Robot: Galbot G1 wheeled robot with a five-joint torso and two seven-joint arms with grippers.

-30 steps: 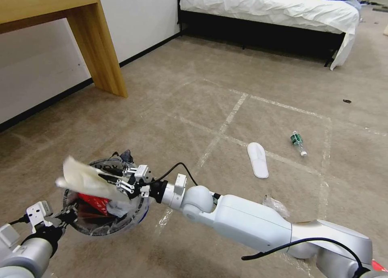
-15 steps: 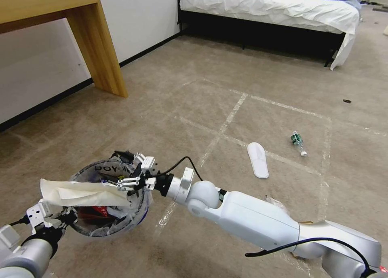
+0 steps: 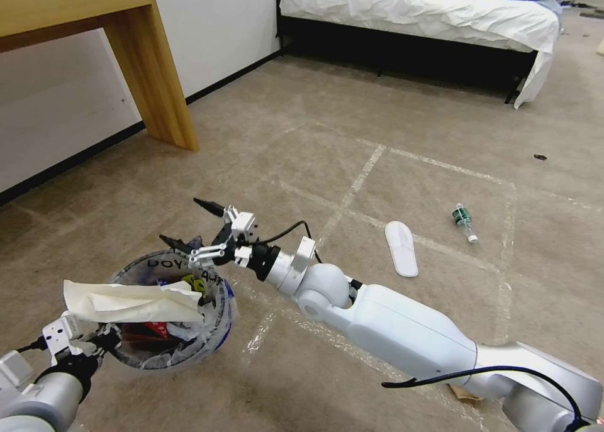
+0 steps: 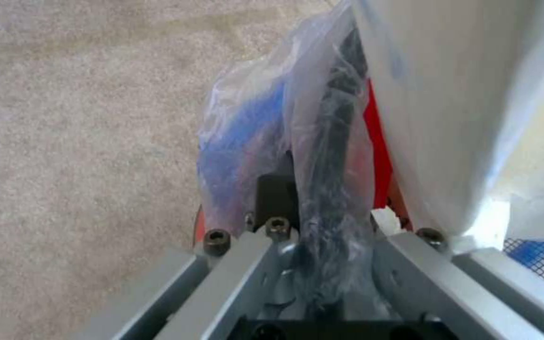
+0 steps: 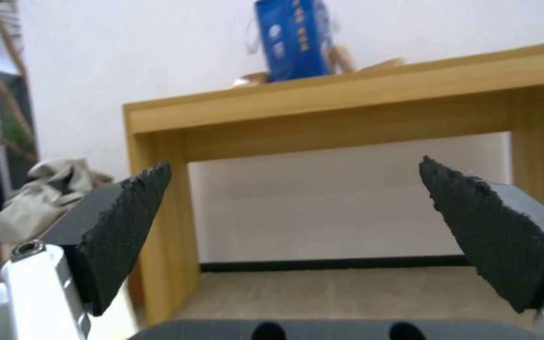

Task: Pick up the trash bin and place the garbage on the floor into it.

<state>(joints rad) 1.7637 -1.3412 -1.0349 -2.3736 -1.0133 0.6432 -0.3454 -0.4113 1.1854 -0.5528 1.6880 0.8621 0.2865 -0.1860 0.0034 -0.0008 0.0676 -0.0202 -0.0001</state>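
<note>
A carpeted bedroom floor [image 3: 390, 105], marked with pale tape lines, seen from the robot's head. At about 8 o'clock sits the bin [image 3: 217, 331], round, lined with a clear bag printed in black letters, its blue rim showing through the plastic. A piece of cream paper lies across its mouth, sticking out over the rim toward 9 o'clock, with red and white litter beneath it.

The left tool [image 3: 94, 343] is at the bin's near edge, at 8 o'clock, pressed together on the rim and bag; in the left wrist view its metal fingers [image 4: 247, 264] pinch the plastic-wrapped rim [image 4: 335, 156], red wall beside it.

The right arm reaches in from 4 o'clock across the frame's lower half. The right tool [image 3: 189, 226] hangs just above the bin's far rim, its black tips spread wide with nothing between them. In the right wrist view the two toothed pads [image 5: 127, 226] stand well apart, facing a wooden table [image 5: 347, 99] with a blue box [image 5: 294, 38] on top.

Out on the floor toward 3 o'clock lie a white slipper sole [image 3: 401, 248] and, beside it, a small green-labelled bottle [image 3: 464, 221], both well apart from the bin. A crumpled scrap [image 3: 462, 391] peeks from under the right arm at 5 o'clock. The table's leg [image 3: 154, 73] stands at 10 o'clock, and a bed [image 3: 415, 14] with white sheets at 12 o'clock.
</note>
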